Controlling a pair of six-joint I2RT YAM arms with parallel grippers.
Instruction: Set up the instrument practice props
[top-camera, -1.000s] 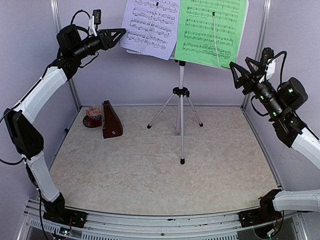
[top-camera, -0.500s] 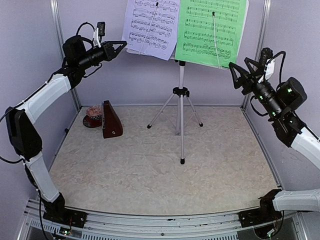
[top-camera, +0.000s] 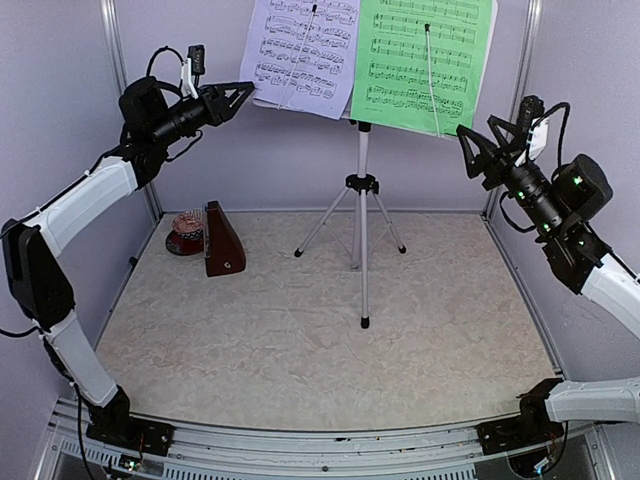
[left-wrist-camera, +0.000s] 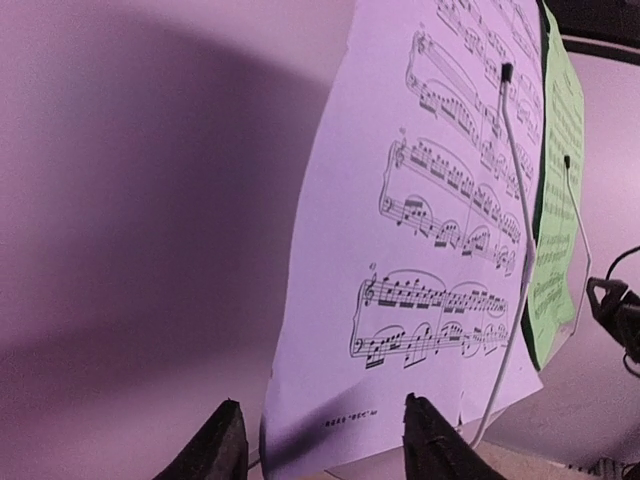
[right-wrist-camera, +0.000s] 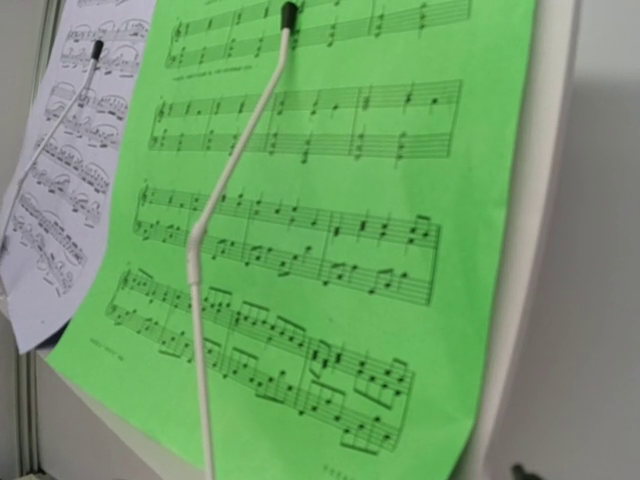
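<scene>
The silver tripod music stand (top-camera: 363, 200) stands at the back centre of the table. The pale lavender sheet (top-camera: 300, 55) and the green sheet (top-camera: 425, 60) rest on its desk, each under a thin white wire arm. My left gripper (top-camera: 243, 93) is open just left of the lavender sheet (left-wrist-camera: 440, 220); the sheet's lower left corner lies between its fingers (left-wrist-camera: 222, 445). My right gripper (top-camera: 468, 150) is open, just right of the green sheet (right-wrist-camera: 330, 230) and apart from it. The brown pyramid metronome (top-camera: 222, 240) stands upright at the back left.
A small reddish round object (top-camera: 186, 228) sits behind the metronome by the left wall. Metal frame posts (top-camera: 112, 60) stand in the back corners. The stand's three legs (top-camera: 364, 300) spread over the mat. The desk's pale right edge (right-wrist-camera: 525, 250) shows beside the green sheet.
My left gripper has dropped a little and its arm has shifted, staying at the lavender sheet's left edge. The right arm and the sheets have hardly moved.
</scene>
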